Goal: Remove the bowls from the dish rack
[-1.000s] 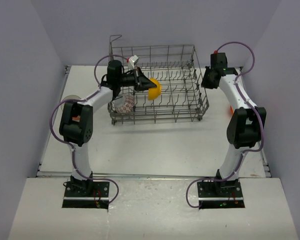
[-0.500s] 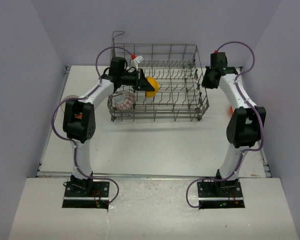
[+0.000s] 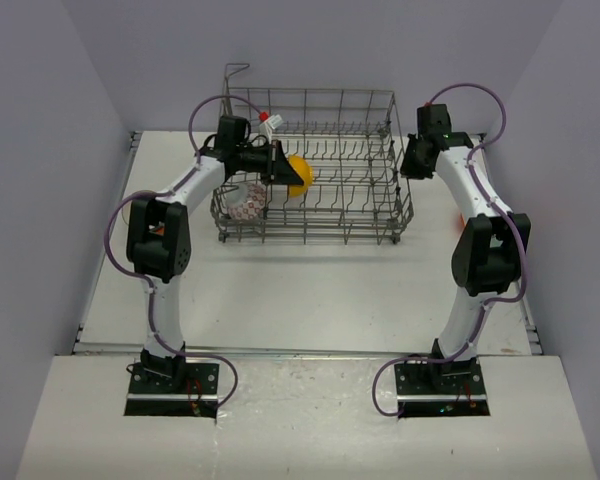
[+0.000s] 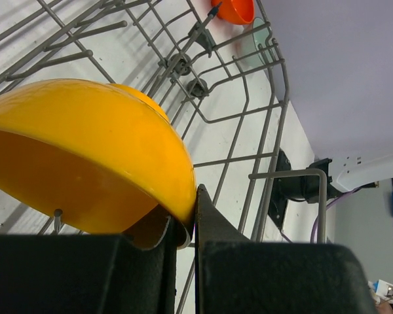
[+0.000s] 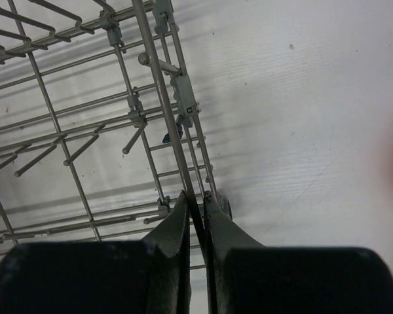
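Your left end effector [image 4: 195, 196] is pinching the rim of the yellow bowl [image 4: 85, 150], its arm reaching far forward; your right end effector [image 5: 196, 201] is clamping a wire of the dish rack [image 5: 156, 69], arm stretching forward.

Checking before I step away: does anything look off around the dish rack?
Nothing spilled or damaged. Oddly, the right hand is shut on a side wire of the dish rack, not a bowl, apparently bracing it while the left hand pinches the yellow bowl by its rim.

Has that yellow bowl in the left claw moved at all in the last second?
Yes. The yellow bowl, pinched in the left gripper, has shifted left, toward the left edge of the table.
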